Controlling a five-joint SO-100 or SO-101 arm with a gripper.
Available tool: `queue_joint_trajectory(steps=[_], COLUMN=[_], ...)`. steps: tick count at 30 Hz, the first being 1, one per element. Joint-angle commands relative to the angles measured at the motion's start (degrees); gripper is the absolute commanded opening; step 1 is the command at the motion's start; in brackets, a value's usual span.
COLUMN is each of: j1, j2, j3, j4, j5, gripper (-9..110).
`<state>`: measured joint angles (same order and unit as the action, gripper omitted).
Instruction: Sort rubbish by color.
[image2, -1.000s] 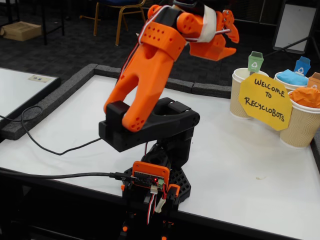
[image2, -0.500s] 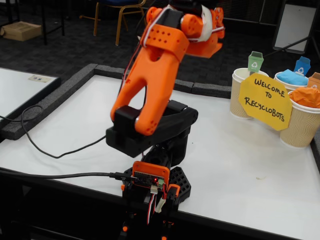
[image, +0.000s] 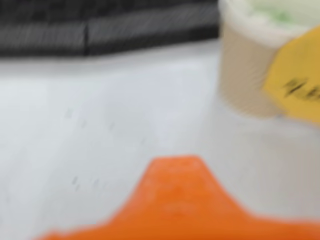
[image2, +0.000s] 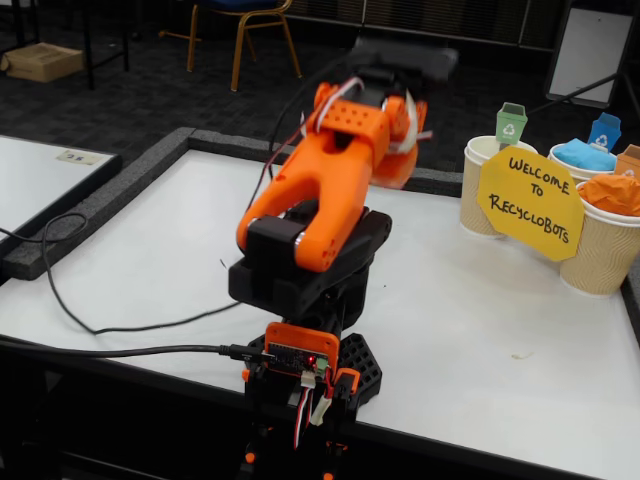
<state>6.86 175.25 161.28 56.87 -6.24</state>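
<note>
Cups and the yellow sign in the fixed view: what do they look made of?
The cups look like tan ripple-wall paper: fine vertical ribs, rolled white rims. The sign looks like matte yellow card or paper, flat, cut to an angular shape and hand-lettered in black marker.

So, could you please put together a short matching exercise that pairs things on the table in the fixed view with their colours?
Things:
1. paper wad in the middle cup
2. paper wad in the nearest cup
3. welcome sign
4. bin tag above the farthest cup

Colours:
A. yellow
B. green
C. light blue
D. orange

Pairs: 1-C, 2-D, 3-A, 4-B
</note>
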Motion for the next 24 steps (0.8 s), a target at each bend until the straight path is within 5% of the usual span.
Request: queue_joint_trajectory(steps=[1, 24], j1=[-3.87, -4.39], j2=[0.18, 13.01], j3=[2.81, 14.06], j4=[-4.66, 2.90], j5=[-1.14, -1.05], gripper=[0, 1])
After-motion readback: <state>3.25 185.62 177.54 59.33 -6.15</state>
